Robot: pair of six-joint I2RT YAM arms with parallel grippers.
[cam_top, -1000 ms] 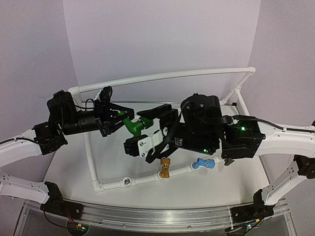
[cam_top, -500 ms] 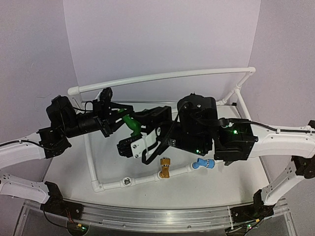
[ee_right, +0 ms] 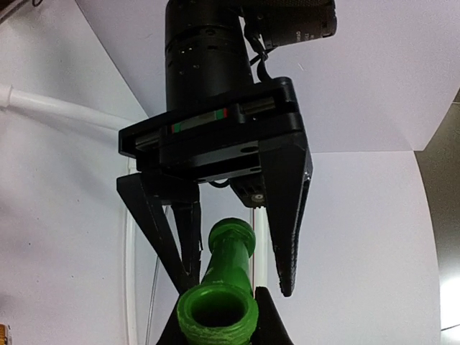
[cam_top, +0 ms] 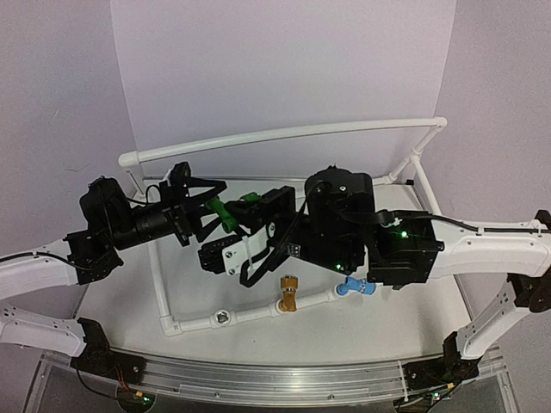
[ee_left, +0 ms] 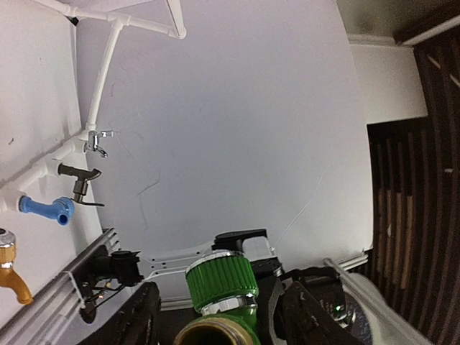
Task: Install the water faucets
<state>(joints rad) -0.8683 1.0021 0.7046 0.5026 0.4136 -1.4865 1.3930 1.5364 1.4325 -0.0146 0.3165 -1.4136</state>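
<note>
The green faucet (cam_top: 227,215) hangs in mid-air above the white board, between both grippers. My right gripper (cam_top: 245,215) is shut on its threaded end, and its fingers pinch the green faucet (ee_right: 228,277) at the bottom of the right wrist view. My left gripper (cam_top: 207,211) is open. Its fingers (ee_right: 287,208) stand apart on either side of the spout end. In the left wrist view the green faucet (ee_left: 219,284) sits between the spread jaws with gaps on both sides. The golden faucet (cam_top: 287,294) and the blue faucet (cam_top: 355,286) sit on the front pipe.
The white pipe frame (cam_top: 284,133) rings the board. An open socket (cam_top: 224,317) sits at its front left. The left wrist view shows the golden (ee_left: 11,269), blue (ee_left: 47,208), dark grey (ee_left: 77,175) and silver (ee_left: 97,140) faucets in a row on the pipe.
The right jaws have closed on the green faucet and the left jaws have opened off it. Both arms drifted slightly left.
</note>
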